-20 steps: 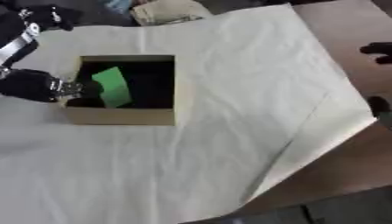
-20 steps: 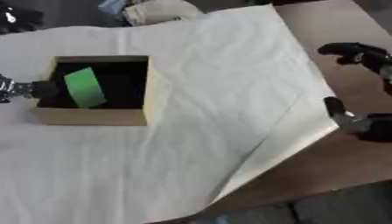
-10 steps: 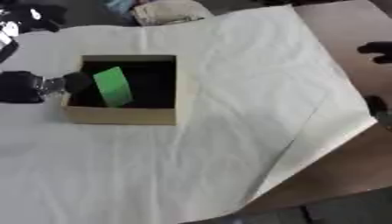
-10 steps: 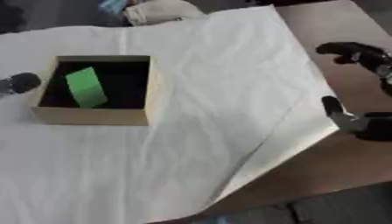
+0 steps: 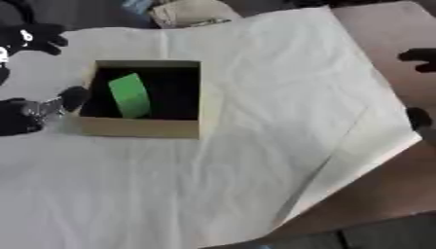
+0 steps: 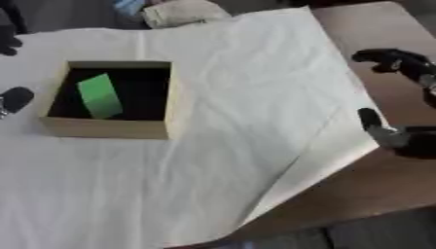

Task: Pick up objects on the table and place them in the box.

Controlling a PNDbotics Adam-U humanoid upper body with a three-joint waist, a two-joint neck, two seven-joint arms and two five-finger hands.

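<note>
A cardboard box (image 5: 145, 127) stands on the white cloth at the left. Inside it a green block (image 5: 129, 95) leans against the dark interior. My left hand (image 5: 30, 114) is just left of the box, outside it, with its fingers spread and holding nothing. My right hand (image 6: 400, 136) rests at the right edge over the bare brown table, fingers relaxed and empty.
A white cloth (image 5: 255, 121) covers most of the brown table (image 6: 374, 44); its right corner hangs near the table edge. A beige bundle (image 5: 191, 12) and something blue lie at the far edge.
My left hand has drawn back leftward from the box's left wall. The green block stays leaning inside the box. The right hand has hardly moved.
</note>
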